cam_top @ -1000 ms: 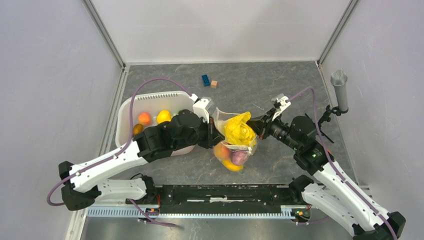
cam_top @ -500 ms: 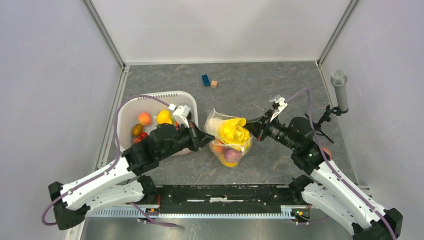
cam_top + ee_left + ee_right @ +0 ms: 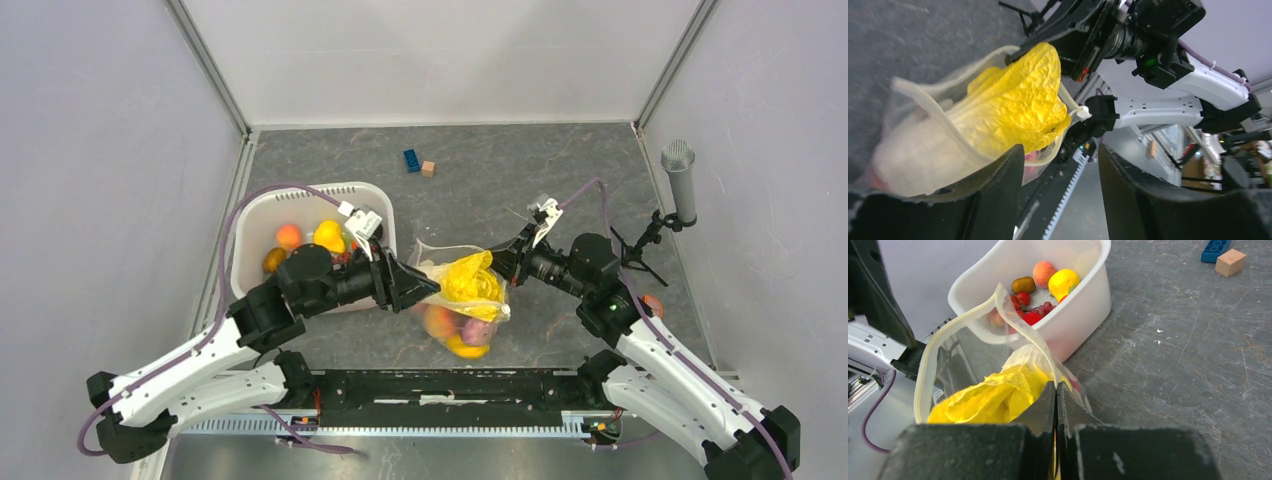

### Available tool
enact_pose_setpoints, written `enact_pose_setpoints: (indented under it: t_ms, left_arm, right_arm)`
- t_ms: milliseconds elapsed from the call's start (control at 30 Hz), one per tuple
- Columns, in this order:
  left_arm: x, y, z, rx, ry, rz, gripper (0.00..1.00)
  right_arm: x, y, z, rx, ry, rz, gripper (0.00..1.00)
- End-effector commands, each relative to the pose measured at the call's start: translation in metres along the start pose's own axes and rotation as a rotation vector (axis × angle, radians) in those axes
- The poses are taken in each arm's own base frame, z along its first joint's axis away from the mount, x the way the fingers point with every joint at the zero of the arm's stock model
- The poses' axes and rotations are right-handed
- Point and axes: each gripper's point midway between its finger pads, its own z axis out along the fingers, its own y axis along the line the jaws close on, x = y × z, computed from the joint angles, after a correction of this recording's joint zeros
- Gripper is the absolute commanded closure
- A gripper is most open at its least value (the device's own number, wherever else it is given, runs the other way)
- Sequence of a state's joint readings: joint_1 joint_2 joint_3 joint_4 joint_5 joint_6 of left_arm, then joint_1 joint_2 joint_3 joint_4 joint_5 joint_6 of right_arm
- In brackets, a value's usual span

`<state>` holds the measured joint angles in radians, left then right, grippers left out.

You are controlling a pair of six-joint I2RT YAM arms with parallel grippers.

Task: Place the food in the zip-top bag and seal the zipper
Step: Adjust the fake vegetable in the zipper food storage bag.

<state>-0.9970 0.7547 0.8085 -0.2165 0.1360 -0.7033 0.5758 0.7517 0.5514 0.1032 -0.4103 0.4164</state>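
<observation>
I am partway through. My right gripper (image 3: 1055,390) is clamped on the rim of the bag (image 3: 973,350) and holds its mouth up. That mouth gapes toward my left gripper (image 3: 1060,155), whose fingers stand apart with nothing between them, just beside it. A few fruits (image 3: 455,328) lie in the bottom of the bag. The big yellow piece (image 3: 472,280) is only half in and bulges over the rim. A peach (image 3: 289,237), a yellow fruit (image 3: 328,235) and other bits wait in the basket (image 3: 1083,315). The zipper (image 3: 948,328) is unsealed.
</observation>
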Motion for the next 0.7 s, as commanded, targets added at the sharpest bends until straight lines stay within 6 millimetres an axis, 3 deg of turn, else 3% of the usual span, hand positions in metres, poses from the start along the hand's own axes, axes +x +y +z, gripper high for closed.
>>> enact_pose_setpoints:
  t_ms: [0,233,300,467,567,667]
  left_arm:
    - [-0.04,-0.015,-0.013,-0.006,-0.094,0.171,0.36]
    - [-0.043,-0.033,0.019,0.059,0.024,0.317,0.35]
    - [-0.041,-0.027,0.034,0.038,0.048,0.32,0.39]
    - [-0.008,-0.006,0.054,0.026,0.189,0.346,0.51]
    - [0.009,0.01,0.056,-0.006,0.244,0.357,0.53]
    - [0.025,0.012,0.062,0.021,0.306,0.363,0.54]
  right_arm:
    - [-0.015,0.009,0.0,-0.045,-0.052,-0.053,0.98]
    - [-0.017,0.013,0.001,-0.068,-0.052,-0.052,0.98]
    - [-0.019,0.014,0.001,-0.068,-0.061,-0.051,0.98]
    - [-0.027,0.007,-0.004,-0.008,-0.091,-0.053,0.98]
    - [-0.031,0.005,-0.007,0.012,-0.105,-0.054,0.98]
    - [-0.034,0.006,-0.008,0.013,-0.117,-0.052,0.97]
